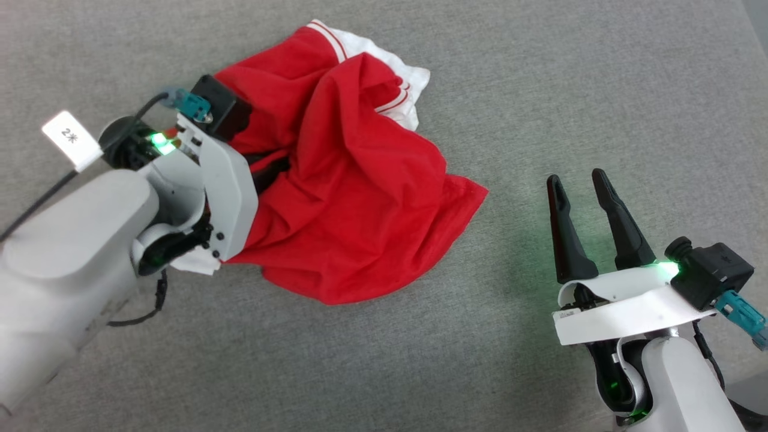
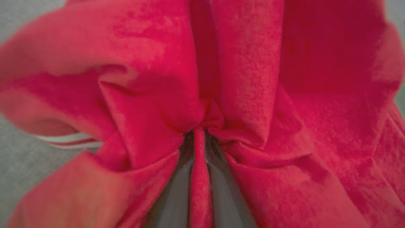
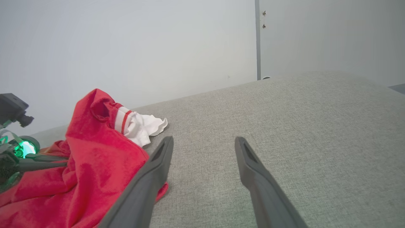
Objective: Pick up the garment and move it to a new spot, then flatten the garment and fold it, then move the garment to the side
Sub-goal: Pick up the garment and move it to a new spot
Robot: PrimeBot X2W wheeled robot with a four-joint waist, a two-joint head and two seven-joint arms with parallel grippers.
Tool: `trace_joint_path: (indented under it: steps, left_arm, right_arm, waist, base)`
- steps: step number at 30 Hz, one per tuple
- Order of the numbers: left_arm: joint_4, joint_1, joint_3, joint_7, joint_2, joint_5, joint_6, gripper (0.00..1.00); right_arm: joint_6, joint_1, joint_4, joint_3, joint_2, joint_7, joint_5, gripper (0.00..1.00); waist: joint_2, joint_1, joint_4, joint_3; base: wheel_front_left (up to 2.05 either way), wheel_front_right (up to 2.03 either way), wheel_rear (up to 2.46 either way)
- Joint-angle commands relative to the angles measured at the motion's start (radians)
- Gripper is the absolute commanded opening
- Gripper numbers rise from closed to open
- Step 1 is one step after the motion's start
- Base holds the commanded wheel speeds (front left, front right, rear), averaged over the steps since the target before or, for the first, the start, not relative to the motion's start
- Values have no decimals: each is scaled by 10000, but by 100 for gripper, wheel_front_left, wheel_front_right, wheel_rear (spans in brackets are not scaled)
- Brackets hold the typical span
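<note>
The left gripper (image 2: 197, 139) pinches the red shirt (image 1: 360, 198), maybe to lift it; at three o'clock the right gripper (image 1: 576, 177) stands open, empty.

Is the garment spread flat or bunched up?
Bunched up: the garment lies in a crumpled heap, one fold pinched in the left claw.

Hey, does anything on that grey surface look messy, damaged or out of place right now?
Only the garment: it lies in a crumpled heap, one white cuff poking out the far side, a fold pinched in the left end effector. No tear or spill shows.
</note>
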Motion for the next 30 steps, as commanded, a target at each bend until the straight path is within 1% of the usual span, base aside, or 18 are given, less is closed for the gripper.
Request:
trace_joint_path:
  steps: [1, 11, 15, 19, 22, 26, 30]
  left_arm:
    - [441, 526, -413, 65, -129, -65, 202, 100]
    - [243, 132, -234, -2151, -889, -966, 122, 100]
    - [210, 375, -236, -3126, -950, -1411, 122, 100]
    - [373, 888, -216, -4256, -853, -1896, 122, 100]
    - [539, 1502, -95, -4774, -814, -2255, 122, 100]
    - [834, 2466, 568, -4990, -832, -2596, 122, 100]
    - [848, 3753, 2212, -4985, -904, -2235, 122, 100]
  right_arm:
    - [1, -71, 47, -41, 14, -12, -117, 100]
    - [1, 228, 675, -496, 6, -11, -1295, 100]
    - [1, 366, 912, -712, 6, -11, -1677, 100]
    - [1, 595, 1143, -960, 3, -10, -2030, 100]
    - [1, 831, 1260, -1161, 9, -11, -2208, 100]
    - [1, 1162, 1306, -1497, -64, 31, -2409, 100]
    - [1, 1504, 1138, -1780, -162, 143, -2475, 100]
  waist:
    - [-1, 0, 367, -348]
    - [-1, 0, 1934, -1764]
    - [-1, 0, 2454, -2281]
    - [-1, 0, 2876, -2705]
    - [-1, 0, 3168, -2997]
    - [-1, 0, 3589, -3233]
    - [-1, 0, 3882, -3322]
  base:
    - [0, 0, 0]
    - [0, 0, 0]
    - [0, 0, 0]
    - [0, 0, 0]
    - [0, 0, 0]
    - [0, 0, 0]
    - [0, 0, 0]
